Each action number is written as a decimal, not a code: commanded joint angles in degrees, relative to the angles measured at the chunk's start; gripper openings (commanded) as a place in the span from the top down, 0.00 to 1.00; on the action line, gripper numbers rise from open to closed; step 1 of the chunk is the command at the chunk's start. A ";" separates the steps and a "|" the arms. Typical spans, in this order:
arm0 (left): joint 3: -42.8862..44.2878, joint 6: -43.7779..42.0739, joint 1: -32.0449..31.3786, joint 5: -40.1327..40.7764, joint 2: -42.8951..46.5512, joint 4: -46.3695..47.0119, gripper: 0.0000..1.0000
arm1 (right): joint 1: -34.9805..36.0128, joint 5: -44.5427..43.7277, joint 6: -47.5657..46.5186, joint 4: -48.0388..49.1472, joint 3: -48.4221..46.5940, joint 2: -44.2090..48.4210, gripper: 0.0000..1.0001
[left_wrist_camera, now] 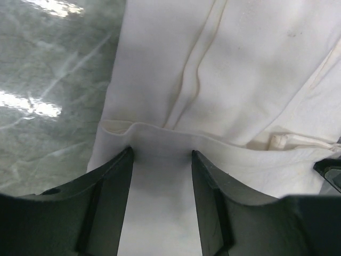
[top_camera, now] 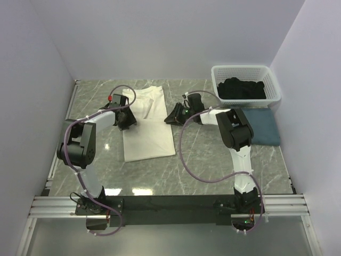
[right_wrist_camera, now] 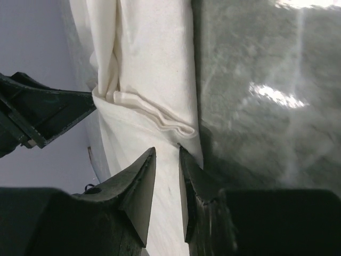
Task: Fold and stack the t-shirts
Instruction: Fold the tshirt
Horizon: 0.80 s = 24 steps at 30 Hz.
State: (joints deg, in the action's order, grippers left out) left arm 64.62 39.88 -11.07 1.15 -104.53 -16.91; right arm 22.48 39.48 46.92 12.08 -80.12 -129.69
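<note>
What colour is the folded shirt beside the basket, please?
The folded shirt is teal blue, clearest from top external.

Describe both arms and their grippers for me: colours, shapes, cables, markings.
Both the left arm and right arm have white links joined by bulky black joints. A purplish cable loops loosely along each. The left arm carries a small red marking near its wrist. The left gripper and right gripper are black, each with two tapered, wedge-shaped fingers.
</note>
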 commanded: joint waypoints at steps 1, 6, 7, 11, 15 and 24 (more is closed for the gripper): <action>0.60 0.02 -2.20 -2.46 -2.08 -0.58 0.46 | -1.56 -8.72 -3.49 -8.90 3.55 4.25 0.67; -0.20 1.17 -2.29 -1.32 2.21 -1.90 0.43 | -3.49 -7.50 -4.81 -8.74 6.81 7.87 0.67; -0.20 1.34 -2.29 -0.37 3.18 -3.21 0.41 | -3.58 -7.41 -5.34 -9.69 6.64 9.09 0.67; -1.77 2.22 -2.29 3.15 10.12 -6.90 0.21 | -3.50 -8.28 -10.25 -14.00 5.94 14.28 0.66; -5.20 2.05 -2.82 5.97 19.86 -12.97 0.10 | -3.06 -9.77 -13.77 -20.14 7.68 21.65 0.52; -20.14 6.34 -9.40 7.73 32.72 -21.67 0.14 | 4.39 -21.72 -18.70 -31.13 17.53 32.56 0.36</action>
State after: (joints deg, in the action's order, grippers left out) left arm 48.18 43.24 -17.98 7.46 -73.38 -33.01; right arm 23.03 24.60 31.29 -12.03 -66.04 -99.90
